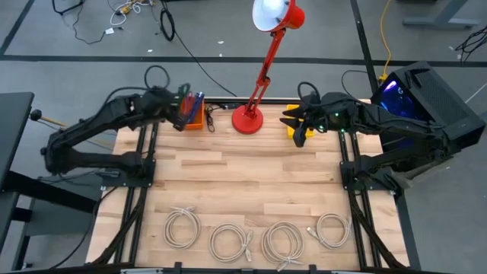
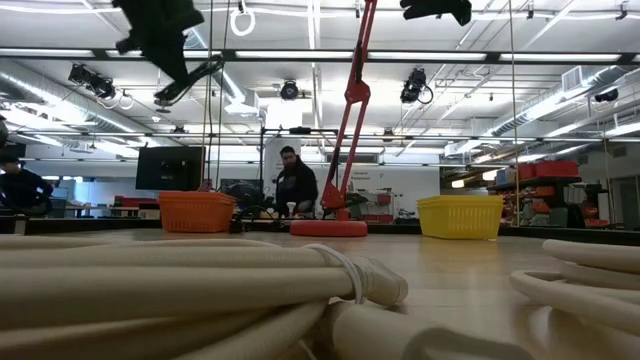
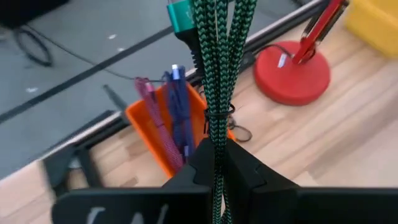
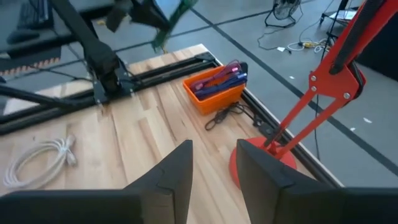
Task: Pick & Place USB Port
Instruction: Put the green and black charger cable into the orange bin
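Note:
My left gripper (image 3: 217, 149) is shut on a green braided USB cable (image 3: 217, 62), folded into a bundle with a teal plug (image 3: 180, 15) at its free end. It hovers over the orange basket (image 1: 194, 120) at the table's far left, which holds purple and pink cables (image 3: 177, 109). The right wrist view shows the green cable (image 4: 171, 25) up in the air. My right gripper (image 4: 214, 168) is open and holds nothing. It hangs near the yellow basket (image 1: 291, 131) at the far right. My left gripper pinches the folded green bundle between its two fingers, just behind the thin tie (image 3: 217, 118) that binds the strands. Several strands run between the fingers, which lie along the bundle. The cable is lifted clear above the orange basket (image 3: 146, 124), its plug end sticking out past the fingertips.
A red desk lamp stands on its round base (image 1: 247, 119) between the baskets, its arm leaning over the far edge. A loose black cable (image 4: 224, 115) lies beside the orange basket. Several white cable coils (image 1: 230, 242) line the near edge. A person (image 2: 295, 180) stands beyond the table.

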### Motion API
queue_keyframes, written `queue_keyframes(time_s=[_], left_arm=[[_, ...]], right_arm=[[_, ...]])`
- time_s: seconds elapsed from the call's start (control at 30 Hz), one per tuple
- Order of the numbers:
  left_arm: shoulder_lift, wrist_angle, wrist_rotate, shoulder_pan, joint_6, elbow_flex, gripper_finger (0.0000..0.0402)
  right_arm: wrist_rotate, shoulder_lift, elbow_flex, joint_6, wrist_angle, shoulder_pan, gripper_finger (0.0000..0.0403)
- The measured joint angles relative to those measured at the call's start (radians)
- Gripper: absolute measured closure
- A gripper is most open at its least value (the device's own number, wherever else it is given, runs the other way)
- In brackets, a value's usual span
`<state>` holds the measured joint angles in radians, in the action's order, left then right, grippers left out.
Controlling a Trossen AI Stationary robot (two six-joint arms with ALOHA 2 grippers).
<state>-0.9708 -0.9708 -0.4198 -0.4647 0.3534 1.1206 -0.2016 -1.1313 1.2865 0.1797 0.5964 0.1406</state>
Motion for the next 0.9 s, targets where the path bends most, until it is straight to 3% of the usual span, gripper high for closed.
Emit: queue_keyframes(time_s=[0.1, 0.23, 0.43, 0.53, 0.73, 0.9], left_arm=[[0.066, 0.101, 0.081, -0.072, -0.051, -0.105, 0.0387], [0.089, 0.113, 0.063, -0.132, -0.097, -0.18, 0.0387], [0.088, 0.357, 0.112, -0.238, -0.1, -0.323, 0.0387], [0.088, 0.497, 0.189, -0.304, -0.088, -0.39, 0.0387], [0.068, 0.574, 0.238, -0.409, -0.113, -0.478, 0.0387], [0.005, 0.695, 0.349, -0.467, -0.129, -0.525, 0.0387]], right_arm=[[0.0, 0.0, 0.0, 0.024, -0.024, -0.009, 0.0279], [0.0, -0.002, 0.0, 0.044, -0.063, -0.02, 0.0279], [0.0, -0.019, 0.0, 0.049, -0.134, -0.041, 0.0279], [0.0, -0.029, -0.001, 0.056, -0.155, -0.052, 0.0279], [0.0, -0.045, -0.001, 0.067, -0.154, -0.068, 0.0279], [0.0, -0.063, -0.001, 0.074, -0.168, -0.07, 0.0279]])
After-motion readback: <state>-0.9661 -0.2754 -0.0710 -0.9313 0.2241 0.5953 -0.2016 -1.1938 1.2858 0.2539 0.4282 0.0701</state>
